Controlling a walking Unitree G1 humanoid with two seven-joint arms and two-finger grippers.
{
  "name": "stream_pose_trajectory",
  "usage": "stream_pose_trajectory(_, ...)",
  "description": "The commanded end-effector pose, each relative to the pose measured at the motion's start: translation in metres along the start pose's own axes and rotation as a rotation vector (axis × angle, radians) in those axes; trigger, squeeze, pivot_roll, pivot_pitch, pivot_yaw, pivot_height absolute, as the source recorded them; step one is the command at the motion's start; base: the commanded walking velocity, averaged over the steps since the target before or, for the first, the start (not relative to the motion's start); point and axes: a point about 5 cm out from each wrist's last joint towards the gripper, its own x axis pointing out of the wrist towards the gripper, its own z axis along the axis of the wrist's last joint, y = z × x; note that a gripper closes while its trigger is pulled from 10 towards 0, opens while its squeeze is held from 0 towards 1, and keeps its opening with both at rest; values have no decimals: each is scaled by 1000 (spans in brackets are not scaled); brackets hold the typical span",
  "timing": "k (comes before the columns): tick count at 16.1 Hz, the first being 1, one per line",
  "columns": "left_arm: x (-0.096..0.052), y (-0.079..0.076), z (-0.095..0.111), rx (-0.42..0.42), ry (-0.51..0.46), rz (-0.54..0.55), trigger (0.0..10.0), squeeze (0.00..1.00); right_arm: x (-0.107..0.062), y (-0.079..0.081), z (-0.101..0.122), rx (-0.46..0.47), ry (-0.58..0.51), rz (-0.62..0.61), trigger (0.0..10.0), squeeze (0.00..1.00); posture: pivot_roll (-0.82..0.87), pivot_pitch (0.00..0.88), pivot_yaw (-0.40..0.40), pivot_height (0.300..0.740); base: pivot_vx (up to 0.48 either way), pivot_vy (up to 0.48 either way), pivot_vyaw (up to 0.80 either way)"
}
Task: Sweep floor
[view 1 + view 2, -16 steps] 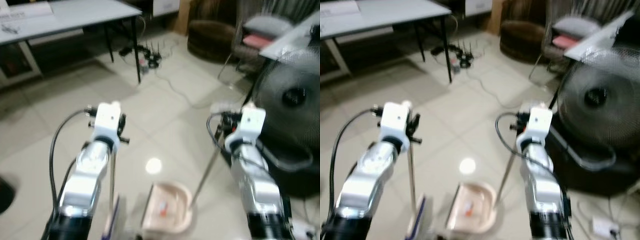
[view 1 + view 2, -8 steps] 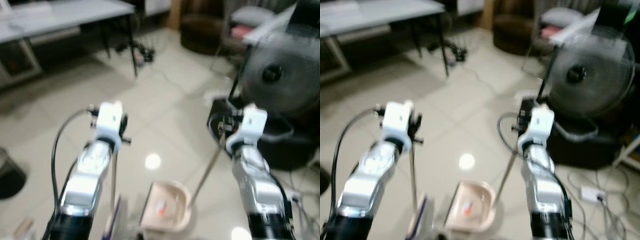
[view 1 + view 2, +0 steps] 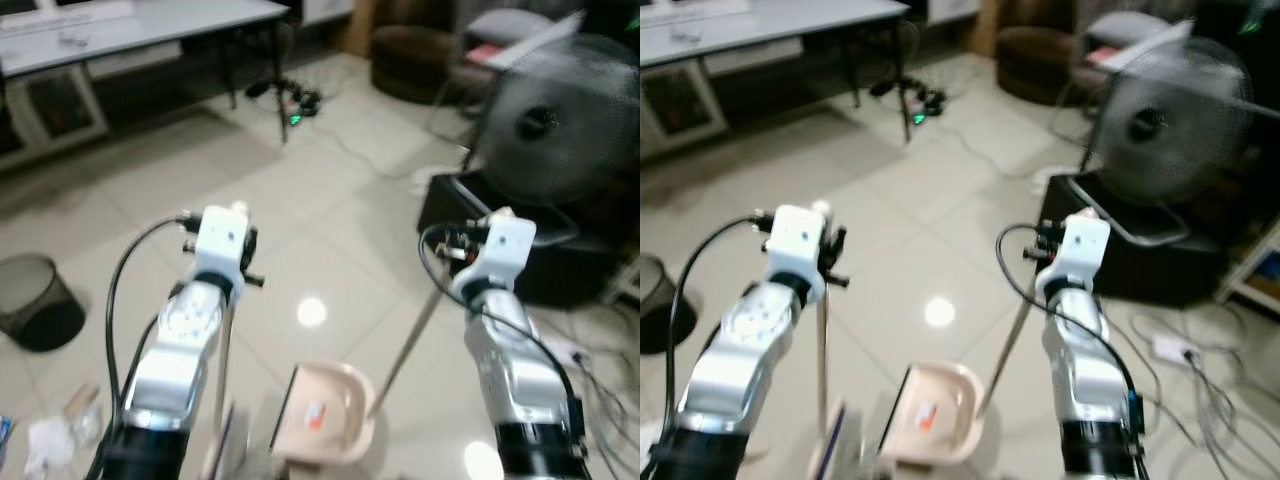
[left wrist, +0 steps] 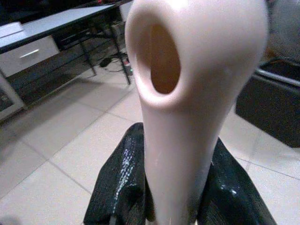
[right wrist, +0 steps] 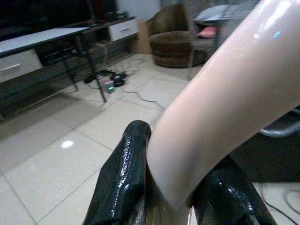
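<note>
The left gripper [image 4: 171,197] clamped the broom [image 3: 222,380] upright and the right gripper [image 5: 180,197] clamped the dustpan [image 3: 325,418] handle, pan resting beside the bristles to catch litter.

Your pale pink dustpan [image 3: 325,425] with an orange scrap inside, glossy black fingers [image 4: 119,187] on a cream handle [image 4: 187,93], off-white tiled floor [image 3: 330,200], black mesh bin [image 3: 38,315]
</note>
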Motion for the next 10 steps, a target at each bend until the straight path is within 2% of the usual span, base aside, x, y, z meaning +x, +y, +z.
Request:
stream_pose_trajectory(1,0,3,4,13,-17,9,10000,0,2,3,8,-3,-31,12,10000,0,-45,0,-11,740,-304,0,0)
stream_pose_trajectory(4,-1,3,5,49,-41,17,10000,0,2,5,8,-2,-35,20,10000,0,-46,0,-14,740,-289,0,0)
stream_pose_trajectory(5,-1,5,6,123,-80,43,10000,0,2,6,9,-2,-38,28,10000,0,-45,0,-14,740,0,0,0)
stream_pose_trajectory(9,-3,5,6,88,-99,69,10000,0,1,9,8,-49,-33,53,10000,0,-44,0,-16,740,0,0,0)
stream_pose_trajectory(10,-3,6,7,87,-111,73,10000,0,1,9,8,-45,-32,57,10000,0,-44,0,-16,740,0,0,800)
